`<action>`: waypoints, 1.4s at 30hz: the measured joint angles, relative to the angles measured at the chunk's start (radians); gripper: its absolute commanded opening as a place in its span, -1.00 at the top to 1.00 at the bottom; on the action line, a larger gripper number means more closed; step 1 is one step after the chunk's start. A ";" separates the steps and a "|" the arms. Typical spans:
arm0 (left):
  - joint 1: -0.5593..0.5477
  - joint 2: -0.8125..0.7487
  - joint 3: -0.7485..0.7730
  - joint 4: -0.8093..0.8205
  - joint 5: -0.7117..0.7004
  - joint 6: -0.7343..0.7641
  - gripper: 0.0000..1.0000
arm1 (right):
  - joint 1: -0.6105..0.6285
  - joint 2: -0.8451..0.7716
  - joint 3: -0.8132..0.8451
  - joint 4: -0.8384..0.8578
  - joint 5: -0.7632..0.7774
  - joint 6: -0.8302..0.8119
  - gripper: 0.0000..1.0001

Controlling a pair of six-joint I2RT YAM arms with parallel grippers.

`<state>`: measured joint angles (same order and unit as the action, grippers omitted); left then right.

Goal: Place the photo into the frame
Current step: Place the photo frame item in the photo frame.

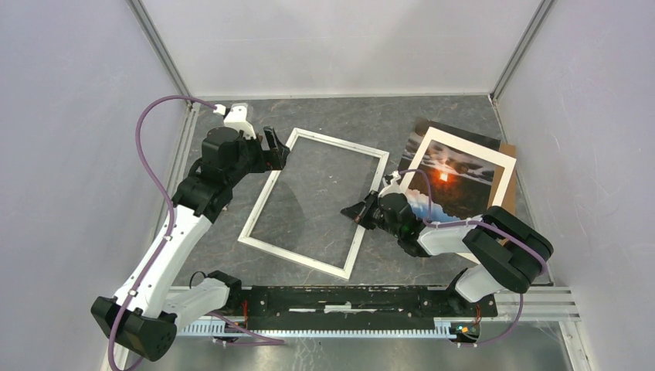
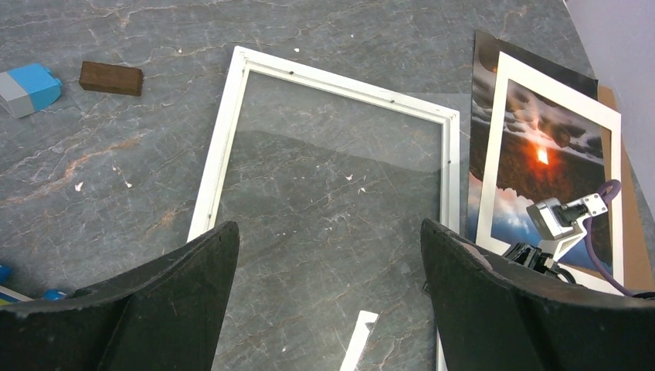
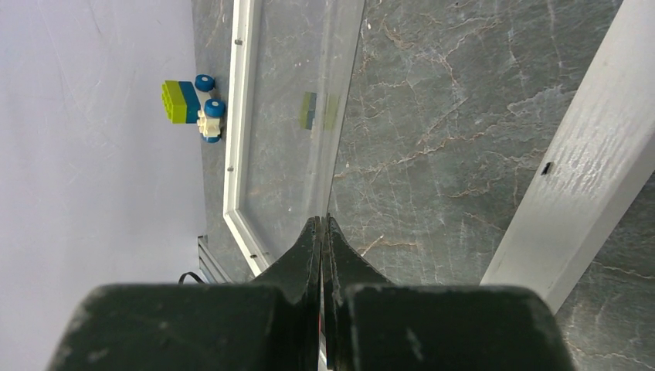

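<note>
Just above the arm bases in the top view, right of centre, my right gripper (image 1: 349, 210) has its fingers pressed together on what I take to be the raised edge of a clear pane (image 3: 290, 116). The wrist view shows that thin sheet running away from the fingertips, with a toy (image 3: 189, 104) mirrored in it. The frame (image 1: 292, 258) lies flat at centre, white, its right rail beside that gripper. Further up, at the frame's upper left corner, my left gripper (image 2: 328, 239) hovers with fingers wide apart, holding nothing. The photo (image 1: 463, 176) lies face up at upper right on a brown board (image 1: 508, 149), just beside the frame. I judge the pane is the step in hand. I would hold the pinch firm, move slowly, avoid flexing the sheet, and pin the frame rail with the left fingers if it shifts.
</note>
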<state>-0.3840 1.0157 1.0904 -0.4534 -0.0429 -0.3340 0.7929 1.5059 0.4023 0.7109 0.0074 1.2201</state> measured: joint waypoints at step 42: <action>0.000 0.012 -0.002 0.005 0.019 0.000 -0.85 | -0.035 0.013 -0.010 0.035 -0.056 -0.013 1.00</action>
<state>-0.3840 1.0279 1.0889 -0.4488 -0.0242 -0.3340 0.7578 1.5188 0.3920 0.7460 -0.0486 1.2072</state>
